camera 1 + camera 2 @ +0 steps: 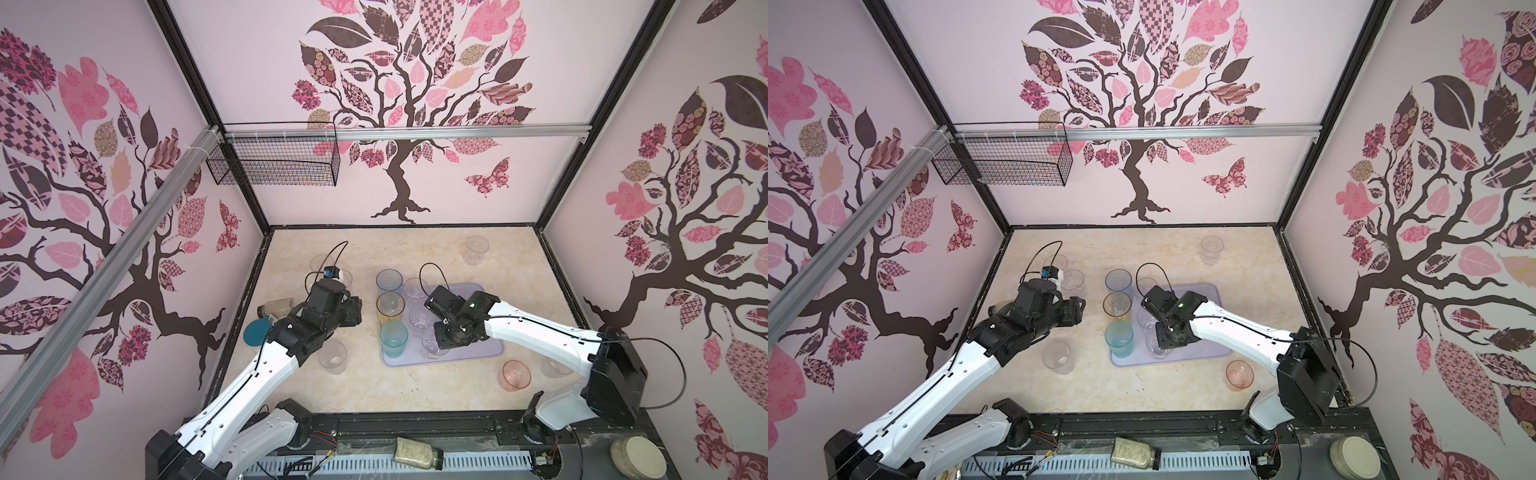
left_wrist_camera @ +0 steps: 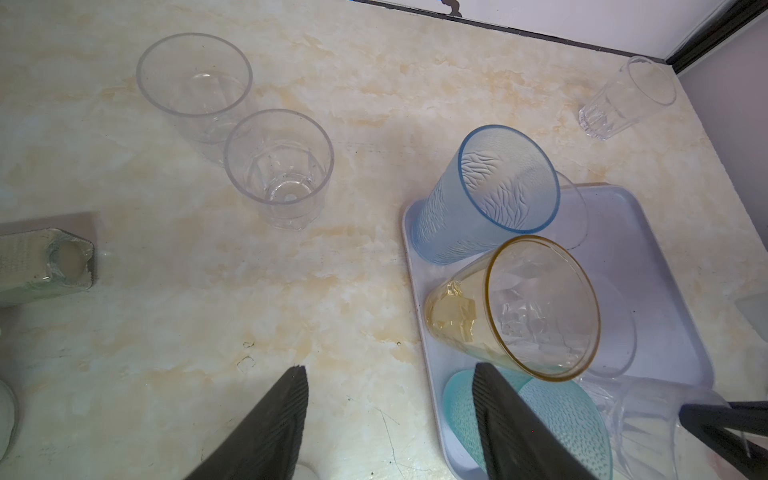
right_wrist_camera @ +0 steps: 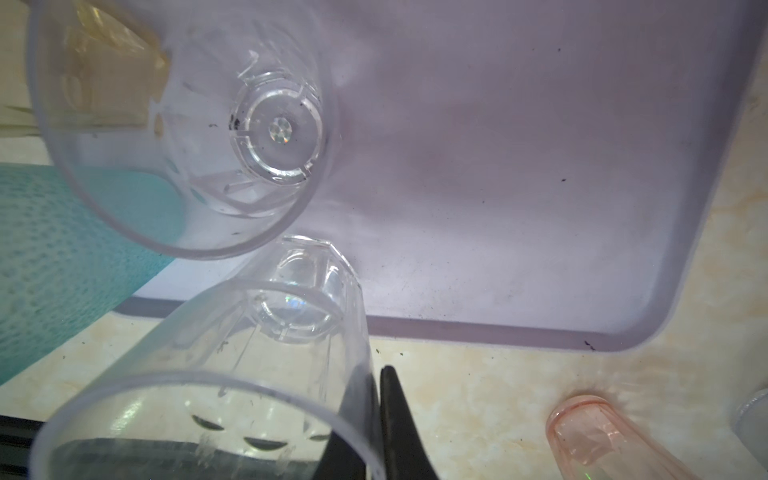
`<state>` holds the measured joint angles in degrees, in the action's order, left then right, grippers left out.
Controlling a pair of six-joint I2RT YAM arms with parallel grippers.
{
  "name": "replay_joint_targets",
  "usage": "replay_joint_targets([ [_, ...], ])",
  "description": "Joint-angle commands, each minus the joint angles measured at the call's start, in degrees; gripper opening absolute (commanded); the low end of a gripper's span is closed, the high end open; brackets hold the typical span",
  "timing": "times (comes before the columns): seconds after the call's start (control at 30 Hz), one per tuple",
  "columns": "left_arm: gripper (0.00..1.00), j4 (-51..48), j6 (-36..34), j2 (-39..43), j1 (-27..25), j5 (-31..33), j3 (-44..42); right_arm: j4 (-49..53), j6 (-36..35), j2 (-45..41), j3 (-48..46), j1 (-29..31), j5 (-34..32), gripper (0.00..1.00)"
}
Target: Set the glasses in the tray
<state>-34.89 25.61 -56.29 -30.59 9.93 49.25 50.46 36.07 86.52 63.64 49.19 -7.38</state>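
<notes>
Marbled beige tabletop, tree-print walls round it. Blue-grey glass, amber glass and teal glass stood mouth-up, long axes vertical, in a row along the left edge of the lavender tray. Pink glass sat off-tray nr the front, also mouth-up. Right arm reached in over the tray, wrist bent down. The right gripper was pinched on the wall of the held clear glass, roughly upright, base at the tray's near rim. Left arm stretched fwd. The left gripper hovered over the table left of the tray, fingers apart, empty.
</notes>
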Motion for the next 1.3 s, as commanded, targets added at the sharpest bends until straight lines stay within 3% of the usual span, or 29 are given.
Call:
replay_joint_targets([
  [0.0,0.67,1.2,-0.9,-0.1,-0.2,-0.3,-1.5,-0.9,0.6,3.0,1.4,1.4,0.1,0.0],
  [0.33,0.67,2.7,-0.9,-2.6,-0.2,-2.2,-0.9,-1.2,0.2,5.6,2.1,2.4,0.3,0.0],
  [0.6,0.68,2.8,-3.1,-3.0,-0.2,-1.4,0.4,-0.7,-0.7,4.3,4.2,2.3,2.9,0.18],
  [0.8,0.71,3.0,-8.1,-2.5,-0.2,0.3,1.3,5.6,-3.6,1.7,9.1,1.3,0.6,0.34],
  [1.0,0.75,4.4,-13.2,-3.0,0.3,-5.9,3.9,6.0,-5.5,-3.4,10.4,-5.2,-0.9,0.37],
  [1.13,0.76,6.9,-11.9,-4.3,1.1,-6.6,3.9,0.3,-5.6,-4.2,10.6,-9.7,-4.8,0.41],
  [1.27,0.76,9.0,-11.0,-6.8,2.7,-7.6,2.9,-6.9,-5.3,-0.8,10.9,-17.7,-1.9,0.42],
])
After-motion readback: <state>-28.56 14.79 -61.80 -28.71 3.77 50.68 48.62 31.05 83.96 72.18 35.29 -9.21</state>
